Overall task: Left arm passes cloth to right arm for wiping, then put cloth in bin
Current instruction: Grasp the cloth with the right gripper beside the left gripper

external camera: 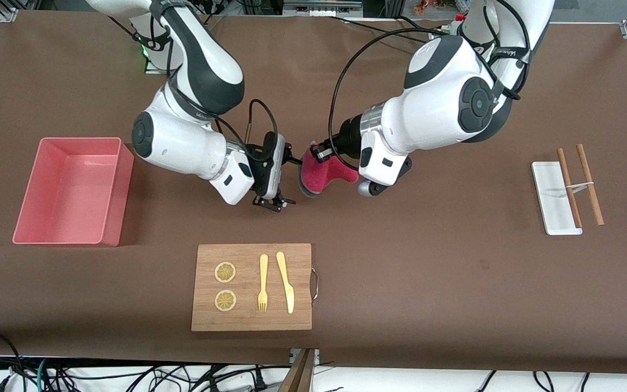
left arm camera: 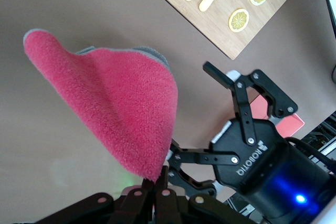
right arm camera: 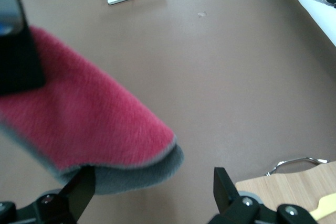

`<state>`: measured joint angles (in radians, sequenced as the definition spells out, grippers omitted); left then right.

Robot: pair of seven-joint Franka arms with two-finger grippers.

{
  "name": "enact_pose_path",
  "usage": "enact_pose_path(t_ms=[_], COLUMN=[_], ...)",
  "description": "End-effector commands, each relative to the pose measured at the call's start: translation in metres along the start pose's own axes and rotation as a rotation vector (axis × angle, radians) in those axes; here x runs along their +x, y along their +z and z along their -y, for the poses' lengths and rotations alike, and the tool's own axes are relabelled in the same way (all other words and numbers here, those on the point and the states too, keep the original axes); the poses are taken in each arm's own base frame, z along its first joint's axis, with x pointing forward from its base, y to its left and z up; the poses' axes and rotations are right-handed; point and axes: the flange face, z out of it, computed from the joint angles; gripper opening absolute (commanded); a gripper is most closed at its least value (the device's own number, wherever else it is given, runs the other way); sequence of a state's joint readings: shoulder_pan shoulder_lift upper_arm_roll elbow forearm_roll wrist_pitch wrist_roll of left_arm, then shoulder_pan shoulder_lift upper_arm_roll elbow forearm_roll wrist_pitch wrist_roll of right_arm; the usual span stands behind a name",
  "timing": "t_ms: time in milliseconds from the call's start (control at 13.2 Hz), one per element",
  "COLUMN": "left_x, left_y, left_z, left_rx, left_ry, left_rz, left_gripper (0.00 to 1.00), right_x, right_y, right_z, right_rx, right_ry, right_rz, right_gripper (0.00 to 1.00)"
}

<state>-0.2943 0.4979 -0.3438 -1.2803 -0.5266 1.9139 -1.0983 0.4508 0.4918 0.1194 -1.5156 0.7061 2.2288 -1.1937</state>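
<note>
Near the table's front edge we see the wooden board (external camera: 252, 287), not yet wiped. Up over the table's middle, our left gripper (external camera: 318, 154) is clamped tight on a corner of the cloth (external camera: 321, 174), which hangs clear of the surface. Our right gripper (external camera: 283, 181) faces it with fingers spread wide, holding nothing, the cloth's free edge just at their gap. We judge this the handover: next, close on the cloth before we let go. The bin (external camera: 72, 190) waits at the right arm's end.
</note>
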Motion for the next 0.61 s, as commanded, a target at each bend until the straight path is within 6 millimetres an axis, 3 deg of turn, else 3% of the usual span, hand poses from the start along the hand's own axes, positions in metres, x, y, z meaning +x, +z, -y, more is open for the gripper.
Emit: enact_pose_path(t_ms=[0,530], left_x=[-0.001,0.001], left_y=[0.0,-0.004], left_z=[-0.003,-0.002], left_rx=[-0.014,-0.016], left_ry=[-0.016,-0.019], left_rz=[-0.008,-0.012], left_gripper=[0.0,0.0], right_x=[0.004,-0.011], right_y=[0.01,0.009], right_z=[0.001,-0.004], right_rx=[-0.018,0.018], right_ry=[0.001,-0.031], right_rz=[-0.023,0.003], right_gripper=[1.0,1.0])
